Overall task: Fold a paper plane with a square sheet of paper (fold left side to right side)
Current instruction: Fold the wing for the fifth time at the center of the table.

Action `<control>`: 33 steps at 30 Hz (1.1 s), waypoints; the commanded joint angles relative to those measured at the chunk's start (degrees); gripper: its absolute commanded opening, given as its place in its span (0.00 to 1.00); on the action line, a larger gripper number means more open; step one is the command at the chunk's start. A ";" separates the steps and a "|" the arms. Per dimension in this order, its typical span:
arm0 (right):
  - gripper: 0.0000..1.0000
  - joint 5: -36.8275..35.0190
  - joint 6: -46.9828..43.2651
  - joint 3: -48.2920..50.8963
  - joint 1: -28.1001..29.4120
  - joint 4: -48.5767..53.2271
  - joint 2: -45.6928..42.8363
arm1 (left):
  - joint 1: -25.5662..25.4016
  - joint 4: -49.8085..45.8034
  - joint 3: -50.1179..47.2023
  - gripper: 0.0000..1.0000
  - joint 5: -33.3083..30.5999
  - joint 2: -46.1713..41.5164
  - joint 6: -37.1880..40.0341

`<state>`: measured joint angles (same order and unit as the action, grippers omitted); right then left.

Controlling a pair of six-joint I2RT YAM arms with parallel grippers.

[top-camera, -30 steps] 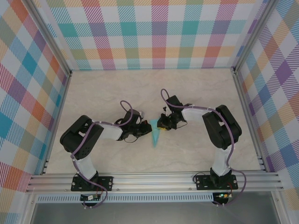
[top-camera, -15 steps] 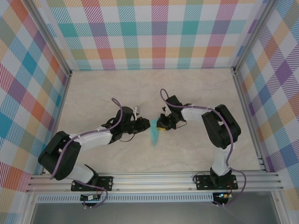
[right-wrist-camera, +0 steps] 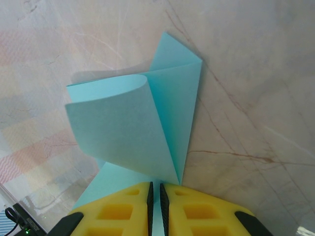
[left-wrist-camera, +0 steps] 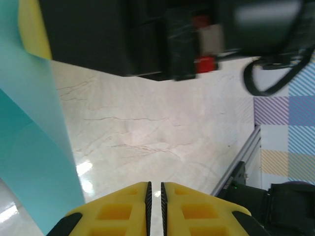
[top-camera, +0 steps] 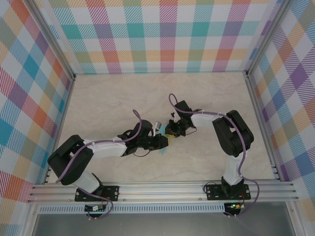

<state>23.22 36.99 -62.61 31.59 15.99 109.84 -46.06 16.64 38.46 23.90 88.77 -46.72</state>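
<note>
A: How is the folded turquoise paper sheet (right-wrist-camera: 128,132) described?
B: As matt and faintly fibrous. The pale marble-patterned table (left-wrist-camera: 147,132) is seen as glossy, the yellow fingers (right-wrist-camera: 115,217) as smooth plastic.

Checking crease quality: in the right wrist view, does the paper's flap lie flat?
No, the flap of the paper curls up off the layer beneath.

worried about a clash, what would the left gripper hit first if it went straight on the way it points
Likely the right arm's black wrist housing, straight ahead past bare table; depth is unclear. The folded paper lies aside.
</note>
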 commanded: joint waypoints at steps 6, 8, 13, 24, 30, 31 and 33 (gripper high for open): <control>0.16 -2.92 -0.86 0.91 0.40 3.44 2.86 | -0.67 0.93 0.63 0.14 -1.97 4.02 -0.93; 0.16 -3.00 -0.92 0.91 0.45 3.53 2.83 | -0.73 1.02 0.31 0.14 -2.23 4.21 -1.09; 0.16 -3.10 -0.98 0.74 0.40 3.68 2.83 | -1.05 1.02 -0.93 0.13 -2.81 4.61 -1.84; 0.17 -3.27 -1.14 0.73 0.44 3.92 2.73 | -2.19 1.04 -2.77 0.12 -4.66 5.97 -3.20; 0.17 -3.27 -1.24 0.65 0.40 3.96 2.59 | -2.43 0.43 -2.69 0.12 -5.06 6.49 -3.20; 0.17 -3.34 -1.22 0.65 0.45 3.96 2.58 | -2.45 0.19 -2.69 0.11 -5.18 6.58 -3.19; 0.17 -3.27 -1.33 0.65 0.40 4.14 2.57 | -2.38 -0.27 -2.86 0.11 -5.57 6.64 -3.20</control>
<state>23.20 36.75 -62.70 31.62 16.14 109.84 -47.62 17.69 36.77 19.57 94.45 -49.74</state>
